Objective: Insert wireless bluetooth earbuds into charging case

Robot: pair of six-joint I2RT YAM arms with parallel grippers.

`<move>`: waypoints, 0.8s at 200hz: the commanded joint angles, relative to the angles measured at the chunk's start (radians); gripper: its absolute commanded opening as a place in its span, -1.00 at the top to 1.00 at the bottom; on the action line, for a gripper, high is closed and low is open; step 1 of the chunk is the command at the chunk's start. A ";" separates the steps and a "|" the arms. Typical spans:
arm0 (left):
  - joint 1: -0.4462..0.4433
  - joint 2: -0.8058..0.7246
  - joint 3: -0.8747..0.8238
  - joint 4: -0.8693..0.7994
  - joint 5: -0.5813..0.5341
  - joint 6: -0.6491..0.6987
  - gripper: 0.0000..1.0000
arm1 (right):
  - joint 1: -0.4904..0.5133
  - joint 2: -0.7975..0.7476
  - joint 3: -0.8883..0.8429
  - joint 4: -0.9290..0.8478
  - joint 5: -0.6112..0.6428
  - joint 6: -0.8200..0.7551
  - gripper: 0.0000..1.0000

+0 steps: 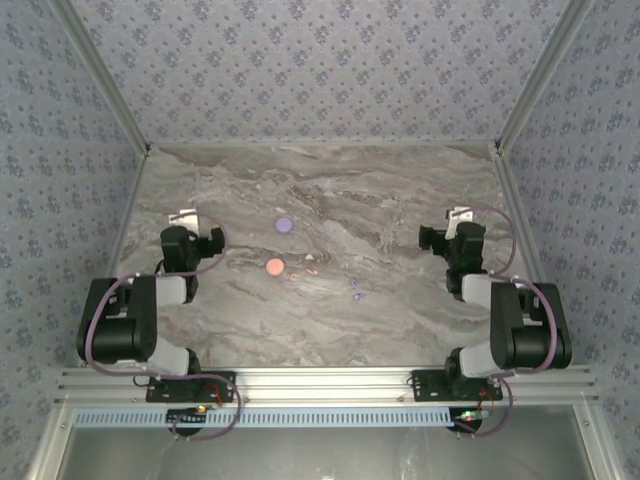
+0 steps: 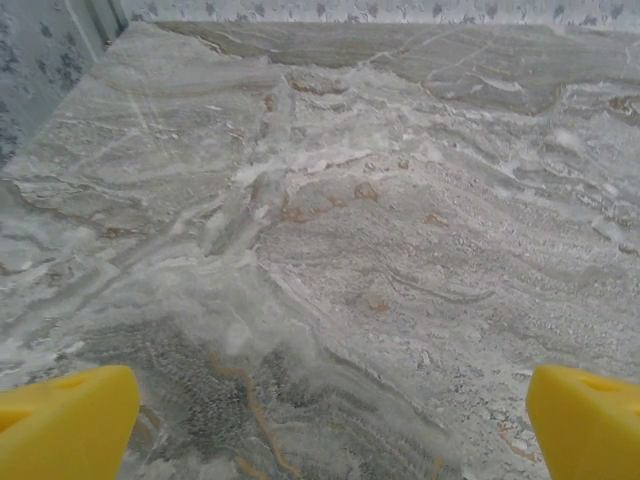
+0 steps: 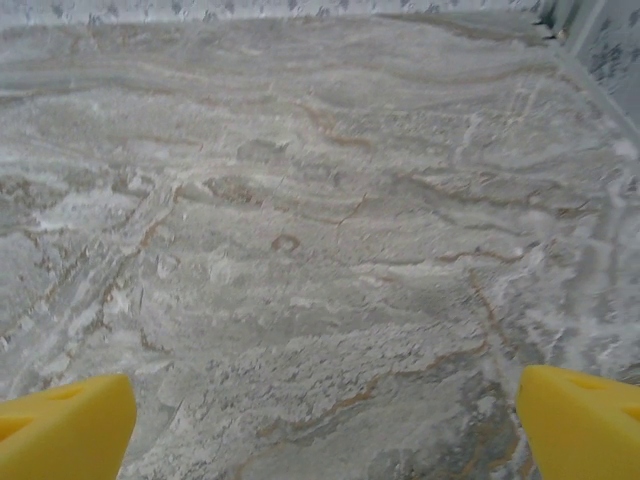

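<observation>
Resting wide apart over bare marble, the left fingers (image 2: 65, 425) show in the left wrist view as two yellow tips at the bottom corners, with nothing between them but the grey, veined worktop (image 2: 330, 230). The right fingers (image 3: 585, 420) stand the same way in the right wrist view, spread as far as they go and gripping nothing. From above, the left arm (image 1: 125, 320) sits folded near the left edge of the worktop and the right arm (image 1: 520, 320) near the right edge, each wrist turned toward the far wall, well apart from the things in the middle. The wireless bluetooth earbuds lie loose on the worktop between the two arms, toward its centre. The pale pink earbuds (image 1: 311, 270) are tiny specks just to the right of the round salmon-pink disc (image 1: 275, 266). The purple earbuds (image 1: 352, 283) are a little further right and nearer the arms' bases, close to each other. They are too small to make out their shape or which way they lie. The round purple disc (image 1: 284, 225) lies flat farther from the bases than the salmon-pink one, near it but not touching. Patterned blue-grey walls (image 1: 320, 60) enclose the worktop on three sides.
</observation>
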State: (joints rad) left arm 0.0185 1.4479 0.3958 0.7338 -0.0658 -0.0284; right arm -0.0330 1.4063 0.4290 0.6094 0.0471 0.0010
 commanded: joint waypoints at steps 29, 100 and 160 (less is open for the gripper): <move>-0.018 -0.186 0.215 -0.568 -0.025 -0.132 -0.99 | 0.004 -0.090 0.227 -0.565 0.001 0.124 -1.00; -0.202 -0.124 0.470 -1.038 0.022 -0.249 -0.99 | 0.036 -0.181 0.329 -0.910 -0.144 0.219 -1.00; -0.389 0.078 0.618 -1.102 0.037 -0.268 -0.99 | 0.070 -0.222 0.304 -0.964 -0.185 0.217 -1.00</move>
State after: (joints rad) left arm -0.3252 1.4521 0.9443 -0.3092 -0.0463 -0.2733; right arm 0.0265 1.1992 0.7284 -0.2939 -0.1135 0.1959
